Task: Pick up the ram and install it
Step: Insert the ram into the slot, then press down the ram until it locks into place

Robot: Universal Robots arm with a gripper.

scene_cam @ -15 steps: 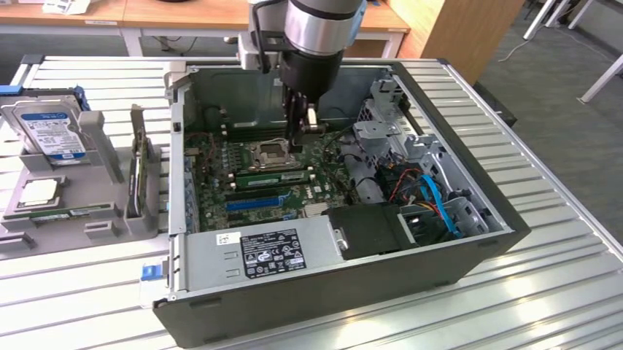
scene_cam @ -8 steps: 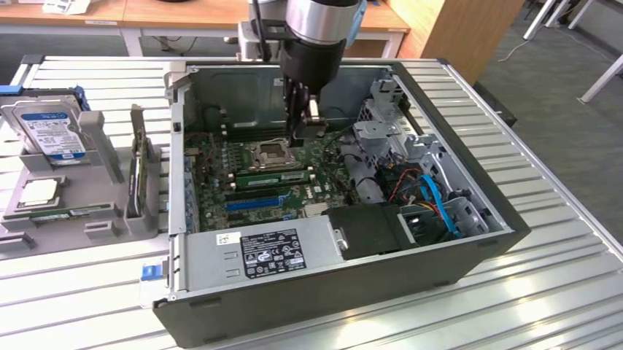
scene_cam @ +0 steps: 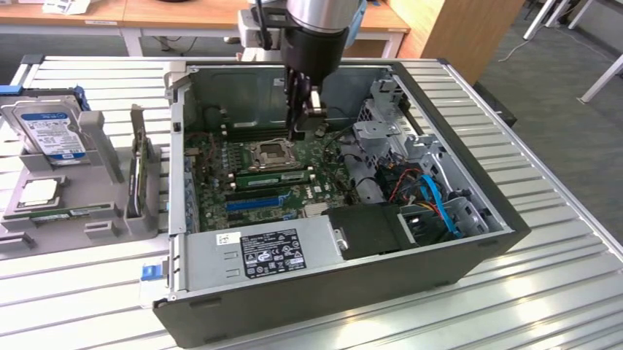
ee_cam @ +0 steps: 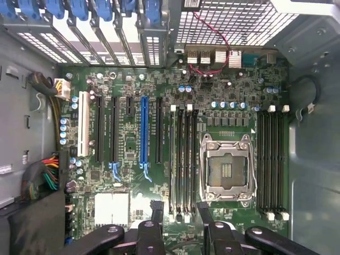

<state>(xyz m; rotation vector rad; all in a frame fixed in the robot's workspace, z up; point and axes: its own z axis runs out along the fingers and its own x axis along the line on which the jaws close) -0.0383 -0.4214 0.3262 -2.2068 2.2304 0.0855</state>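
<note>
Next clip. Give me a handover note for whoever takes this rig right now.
Pincer: open, empty, low inside the case, above the slots beside the CPU socket.
Ram: a green stick appears to stand in a slot next to the socket.
Done: pickup and placing, apparently.
Left: full seating cannot be confirmed from these views.

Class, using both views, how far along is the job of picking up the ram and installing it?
Looks done: a green stick, likely the ram, lies along the memory slots beside the CPU socket, though full seating cannot be judged. In hand: nothing; the gripper hangs over those slots, fingers apart with bare board between. Left: nothing certain shows.
</note>
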